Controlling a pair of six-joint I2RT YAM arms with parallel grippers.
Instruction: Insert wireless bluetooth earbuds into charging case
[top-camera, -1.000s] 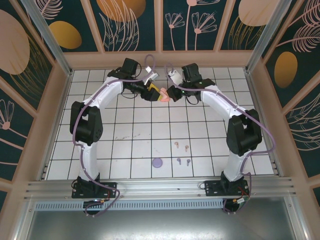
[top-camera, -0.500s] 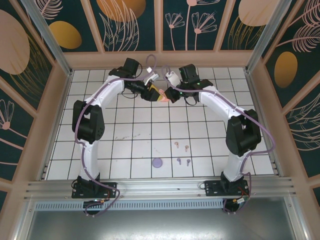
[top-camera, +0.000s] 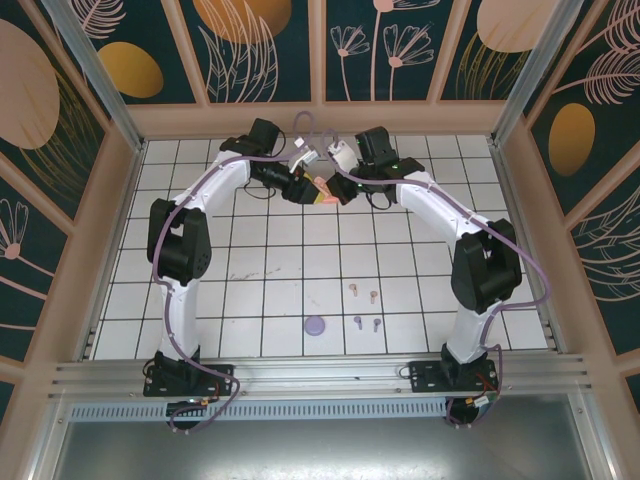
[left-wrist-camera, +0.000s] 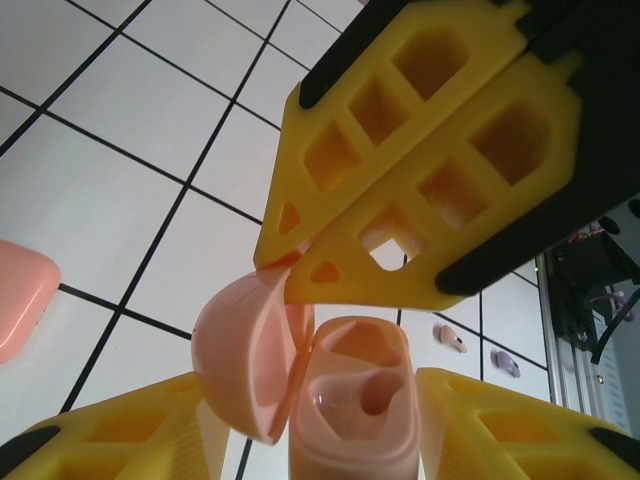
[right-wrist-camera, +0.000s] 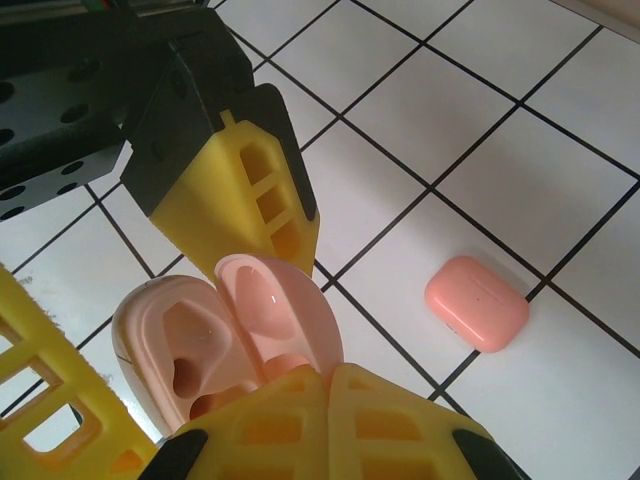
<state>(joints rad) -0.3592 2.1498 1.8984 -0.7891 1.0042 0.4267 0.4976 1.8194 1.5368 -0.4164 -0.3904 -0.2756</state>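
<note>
A peach charging case (left-wrist-camera: 355, 400) stands with its lid (left-wrist-camera: 250, 355) swung open and both wells empty. My left gripper (left-wrist-camera: 320, 435) has a yellow finger on each side of the case body, close to it; I cannot make out whether they press on it. My right gripper (right-wrist-camera: 330, 385) is shut, its tip resting on the rim of the lid (right-wrist-camera: 285, 305). In the top view both grippers meet over the case (top-camera: 320, 188) at the back of the table. Two tan-peach earbuds (top-camera: 353, 290) and two purple earbuds (top-camera: 357, 322) lie on the tiles near the front.
A closed coral case (right-wrist-camera: 477, 303) lies flat on a tile beside the open one, also at the picture's left edge for the left wrist, coral case (left-wrist-camera: 20, 295). A round purple case (top-camera: 316, 325) sits near the front, left of the purple buds. Wooden walls ring the white tiled table (top-camera: 250, 270).
The left gripper's fingers have drawn closer together around the peach case. The left gripper shifted slightly right and the right gripper slightly left. The right gripper stayed shut.
</note>
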